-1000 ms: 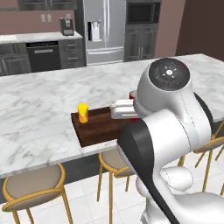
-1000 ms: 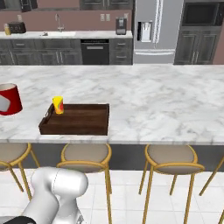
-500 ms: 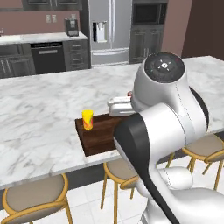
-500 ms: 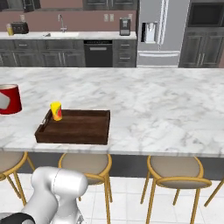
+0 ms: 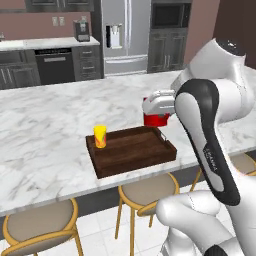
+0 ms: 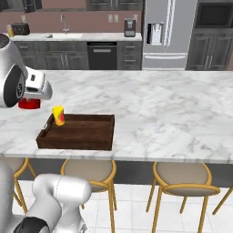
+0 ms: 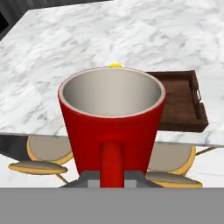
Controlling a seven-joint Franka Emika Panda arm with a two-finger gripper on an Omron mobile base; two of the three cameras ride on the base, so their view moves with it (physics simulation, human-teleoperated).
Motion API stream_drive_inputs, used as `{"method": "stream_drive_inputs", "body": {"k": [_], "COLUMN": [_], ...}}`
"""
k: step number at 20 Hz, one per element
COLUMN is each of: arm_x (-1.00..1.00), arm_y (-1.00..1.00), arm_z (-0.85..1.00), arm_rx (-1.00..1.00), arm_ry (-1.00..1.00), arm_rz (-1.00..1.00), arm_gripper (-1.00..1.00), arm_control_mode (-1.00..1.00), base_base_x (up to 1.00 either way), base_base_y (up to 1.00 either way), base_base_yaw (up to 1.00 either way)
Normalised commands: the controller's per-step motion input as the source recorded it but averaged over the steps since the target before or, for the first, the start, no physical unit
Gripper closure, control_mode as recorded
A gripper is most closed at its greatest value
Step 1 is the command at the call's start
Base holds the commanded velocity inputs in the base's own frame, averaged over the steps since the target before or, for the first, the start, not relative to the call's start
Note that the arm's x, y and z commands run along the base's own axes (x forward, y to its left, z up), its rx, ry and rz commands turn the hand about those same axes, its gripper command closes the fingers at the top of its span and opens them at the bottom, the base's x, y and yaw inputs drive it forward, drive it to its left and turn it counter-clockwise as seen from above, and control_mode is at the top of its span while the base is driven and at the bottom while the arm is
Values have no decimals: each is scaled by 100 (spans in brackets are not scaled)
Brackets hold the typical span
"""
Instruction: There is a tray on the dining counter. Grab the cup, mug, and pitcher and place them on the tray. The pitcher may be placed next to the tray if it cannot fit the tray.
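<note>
The hand (image 7: 112, 177) grips the glossy red cylindrical mug (image 7: 112, 122) by its handle, seemingly above the white marble surface (image 5: 45, 130), near the dark brown wooden tray (image 5: 131, 150), where the small yellow cup (image 5: 100, 136) stands; its red-orange mark is unreadable.

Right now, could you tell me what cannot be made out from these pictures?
- Gripper fingertips: in the hand view, the mug hides them.
- Cup: hand view shows a yellow sliver above the mug's rim; its mark is small in both base views.
- Mug's handle: left base view, the robot's hand and forearm cover it.
- Tray near corner: hand view, behind the mug.
</note>
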Motion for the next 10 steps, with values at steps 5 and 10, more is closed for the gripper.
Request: {"method": "stream_drive_inputs", "body": {"k": [5, 10], "arm_x": [100, 93], "arm_y": [-7, 0], "arm_z": [-45, -61], "arm_rx": [5, 0], "arm_ry": [11, 1], "arm_rz": [47, 45], "arm_gripper": [100, 100], "arm_control_mode": [-100, -100], "base_base_x": [0, 0], "base_base_y": [0, 0], "base_base_yaw": [0, 0]}}
